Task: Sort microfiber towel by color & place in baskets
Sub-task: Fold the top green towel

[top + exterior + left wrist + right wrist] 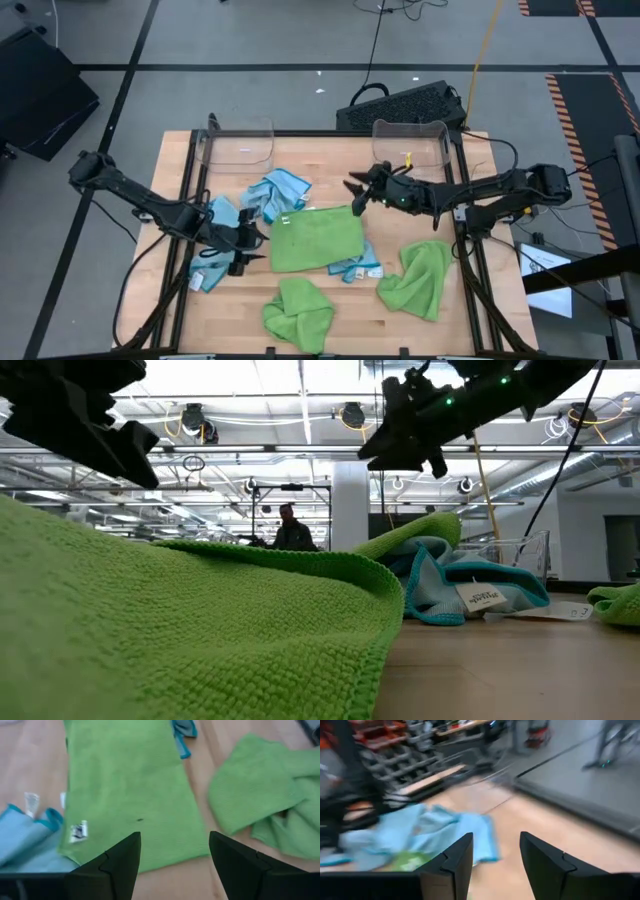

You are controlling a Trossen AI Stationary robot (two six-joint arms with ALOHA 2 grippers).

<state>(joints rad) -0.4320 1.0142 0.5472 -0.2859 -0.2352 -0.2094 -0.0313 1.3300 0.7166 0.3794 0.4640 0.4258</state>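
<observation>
1. Nearest the low camera lies a crumpled green towel (pixel 317 238), front-centre; its ridge fills that view, probably because it is bunched rather than laid open.
2. Left gripper (pixel 258 247) hangs at the flat green towel's left edge, over the join between it and a blue towel (pixel 215 225). In its wrist view the jaws stand wide and empty, with the green cloth (pixel 125 785) straight ahead, which suggests it is lined up for a pick there.
3. Right gripper (pixel 357 190) is raised above the table near the towel's upper right corner, pointing at a second blue towel (pixel 281 190). Its jaws are parted about halfway with nothing between them; that blue cloth (pixel 425 832) sits ahead of them in the wrist view.
4. Both baskets stand at the far edge of the table: the left basket (pixel 238 143) and the right basket (pixel 410 140), each see-through and seemingly holding nothing, so by my reading no towel is sorted yet.
5. Two crumpled green towels lie at the near side, one front-centre (pixel 297 312), one right (pixel 418 280); a small blue piece (pixel 353 268) peeks out beneath the flat towel's lower right corner.
6. Colours overlap mid-table, so a grasp at a seam could lift two cloths at once.
</observation>
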